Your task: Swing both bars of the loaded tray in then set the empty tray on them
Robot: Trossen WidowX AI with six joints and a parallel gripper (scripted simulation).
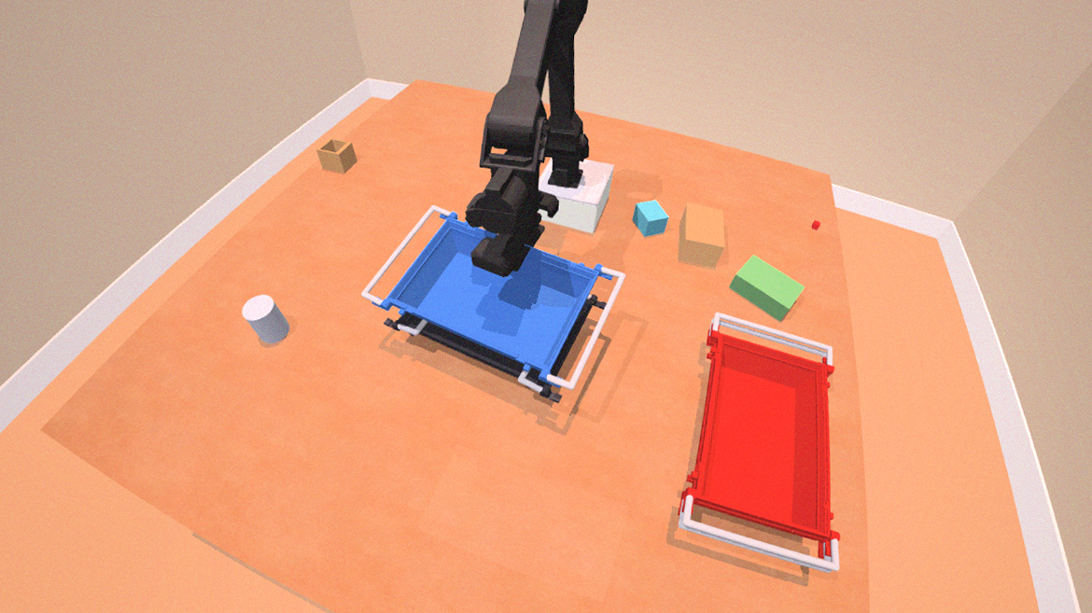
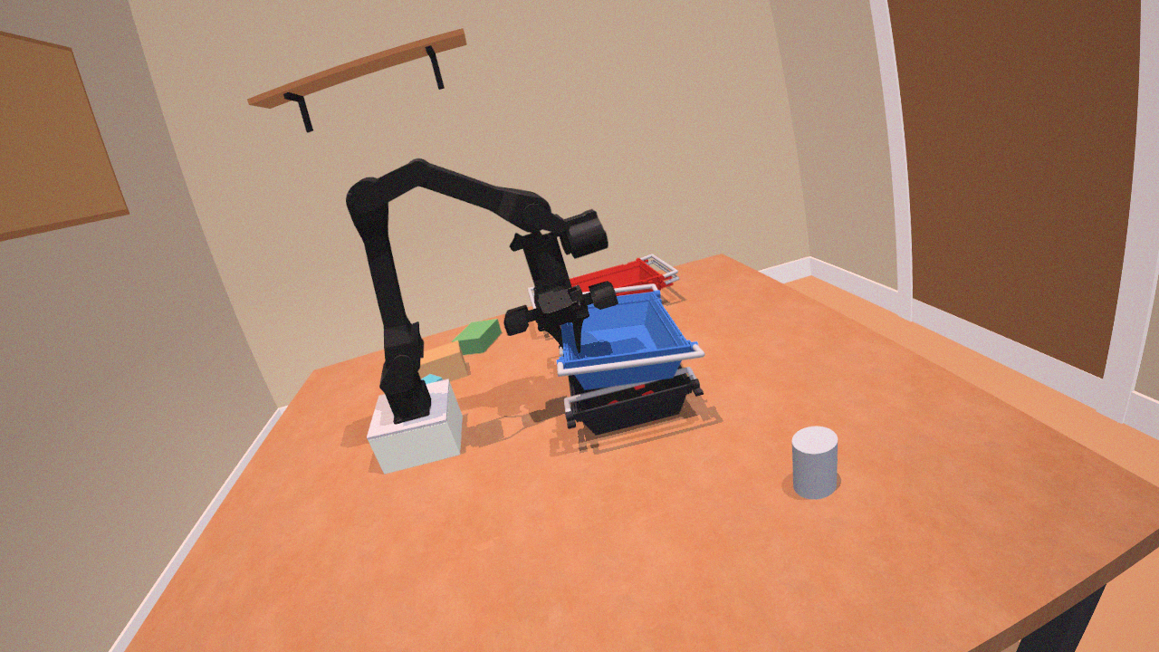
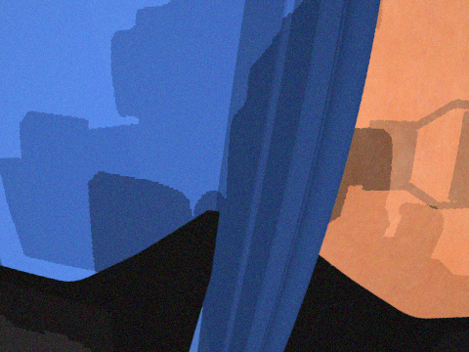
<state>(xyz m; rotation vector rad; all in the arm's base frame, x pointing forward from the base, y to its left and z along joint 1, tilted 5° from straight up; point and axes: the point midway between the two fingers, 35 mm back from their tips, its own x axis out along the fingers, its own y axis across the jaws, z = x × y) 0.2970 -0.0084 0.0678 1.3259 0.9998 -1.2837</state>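
Note:
The empty blue tray (image 1: 450, 293) (image 2: 627, 372) (image 3: 288, 122) is about level over the loaded black tray (image 1: 473, 353) (image 2: 644, 415), its own white bars swung outward. My gripper (image 2: 569, 347) (image 3: 237, 227) is shut on the blue tray's long side wall nearest the arm's base. The black tray's near bar (image 2: 595, 396) lies in across its top, close under the blue tray's bottom; parts of both its bars show in the top view, left (image 1: 411, 328) and right (image 1: 531, 381). I cannot tell if the blue tray touches them. Small red blocks show inside the black tray.
A red tray (image 1: 765, 433) (image 2: 627, 275) stands to the right in the top view. A green block (image 1: 767, 286), an orange block (image 1: 701, 234) and a cyan cube (image 1: 650, 218) are behind it. A grey cylinder (image 1: 265, 317) (image 2: 814, 462) stands left, an open brown box (image 1: 337, 156) farther back.

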